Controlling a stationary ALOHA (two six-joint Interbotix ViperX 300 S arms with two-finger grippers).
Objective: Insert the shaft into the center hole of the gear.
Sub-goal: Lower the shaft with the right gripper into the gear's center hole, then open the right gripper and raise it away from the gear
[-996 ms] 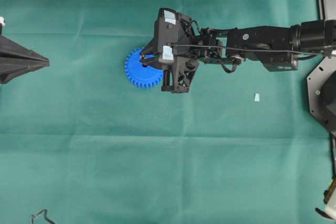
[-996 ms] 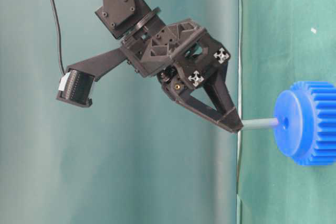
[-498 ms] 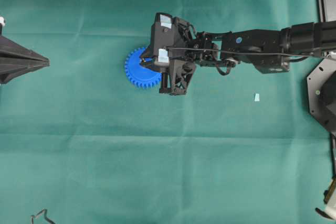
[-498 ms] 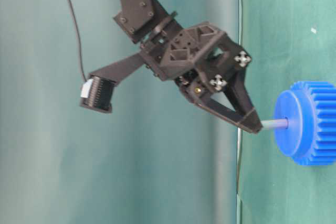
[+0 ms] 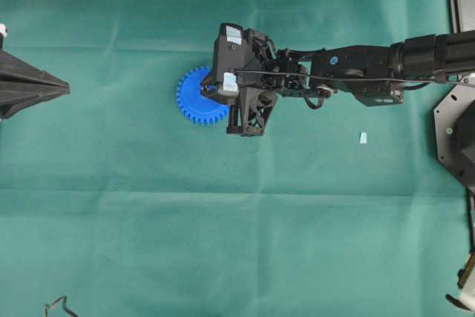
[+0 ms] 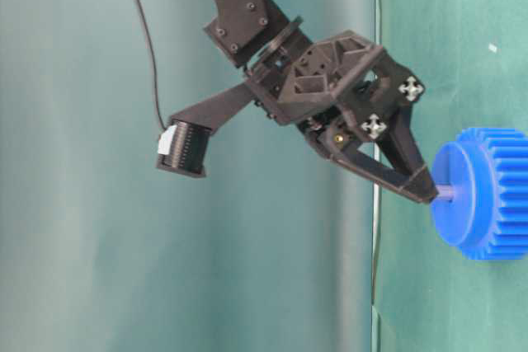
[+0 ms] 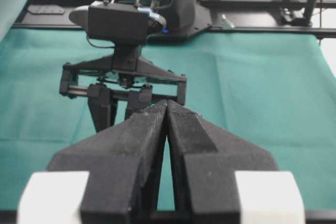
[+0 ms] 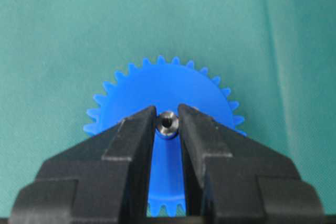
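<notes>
**Shaft gripped over the gear's middle, mostly sunk in**

In the overhead view the blue gear (image 5: pixel 199 96) lies flat on the green cloth (image 5: pixel 223 243), a little left of centre in the upper half of the frame. The right gripper (image 5: pixel 213 88) reaches in from the right edge and hangs over the gear's right part.

The right wrist view shows its two black fingers (image 8: pixel 131 145) pinched narrowly on the shaft (image 8: pixel 168 124), whose silvery round end sits between the tips over the middle of the gear's flat face. In the table-level view only a short stub of the shaft shows between the fingertips and the face of the gear, at the center hole (image 6: pixel 450 193).

The left gripper (image 5: pixel 65 89) sits at the left edge of the overhead view, well apart from the gear; in its own wrist view its fingers are pressed together with nothing between them.

A small pale scrap (image 5: pixel 363 137) lies on the cloth right of centre.
</notes>
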